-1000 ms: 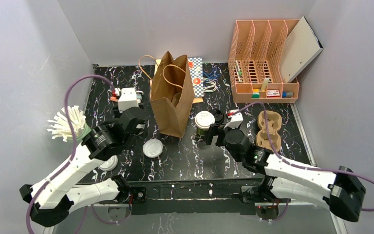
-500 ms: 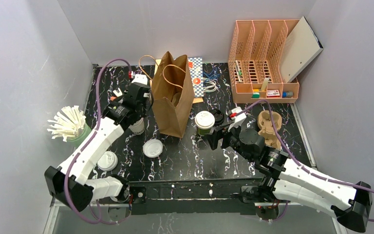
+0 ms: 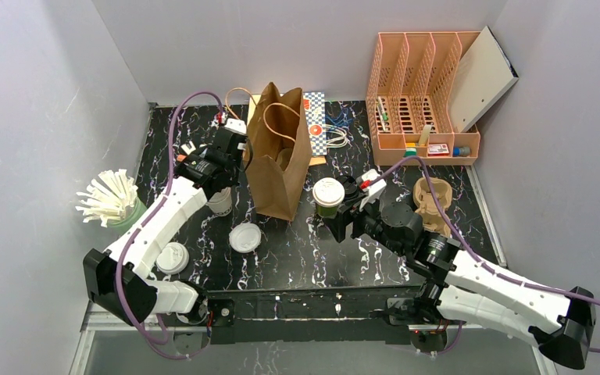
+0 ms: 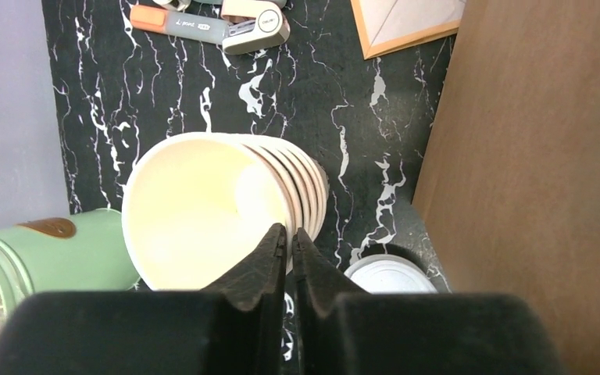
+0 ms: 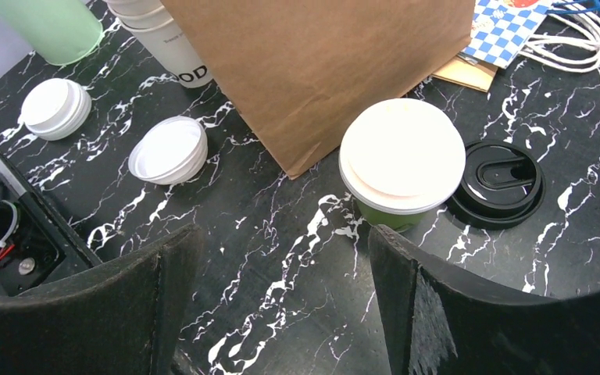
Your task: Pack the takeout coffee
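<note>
1 green lidded cup (image 5: 401, 168) stands just ahead of the right claw (image 5: 285, 238).

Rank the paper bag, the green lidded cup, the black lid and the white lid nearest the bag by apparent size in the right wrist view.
1. paper bag
2. green lidded cup
3. black lid and white lid, unranked: nearly alike, black one partly hidden by cup.

One green capped cup (image 3: 328, 194), loose white lids, one bag (image 3: 277, 168), one cup stack (image 4: 203, 211).
</note>
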You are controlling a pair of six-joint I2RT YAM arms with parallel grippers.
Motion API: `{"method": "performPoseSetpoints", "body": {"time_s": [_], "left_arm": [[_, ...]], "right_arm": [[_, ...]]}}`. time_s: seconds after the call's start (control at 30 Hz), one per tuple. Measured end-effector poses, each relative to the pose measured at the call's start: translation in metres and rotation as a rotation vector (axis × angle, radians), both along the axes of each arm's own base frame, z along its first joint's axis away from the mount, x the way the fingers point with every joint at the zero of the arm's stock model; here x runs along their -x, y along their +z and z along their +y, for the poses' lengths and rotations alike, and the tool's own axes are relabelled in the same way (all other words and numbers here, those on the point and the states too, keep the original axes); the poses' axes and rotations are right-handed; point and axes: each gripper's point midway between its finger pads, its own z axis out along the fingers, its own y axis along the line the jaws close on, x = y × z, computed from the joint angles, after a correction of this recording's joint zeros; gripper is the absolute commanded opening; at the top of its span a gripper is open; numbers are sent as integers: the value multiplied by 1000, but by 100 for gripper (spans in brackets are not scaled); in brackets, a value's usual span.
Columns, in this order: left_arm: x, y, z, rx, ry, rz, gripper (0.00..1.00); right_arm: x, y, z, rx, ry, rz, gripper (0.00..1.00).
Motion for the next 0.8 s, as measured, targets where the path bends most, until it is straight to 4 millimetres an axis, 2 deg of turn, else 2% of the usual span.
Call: {"method": "performPoseSetpoints", "body": {"time_s": [0.13, 0.43, 0.63, 0.8], "left_arm": [[1, 3, 2, -12, -1, 8, 0], [-3, 37, 1, 5, -4, -39, 0], [-2, 34, 1, 4, -7, -29, 0], [-1, 33, -2, 15, -16, -21, 0]], "right_arm": [[1, 7, 4, -10, 18, -7, 86], [2, 15, 19, -8, 78, -13, 86], [4, 17, 26, -14, 109, -11, 86], [5, 18, 28, -18, 120, -11, 81]]}}
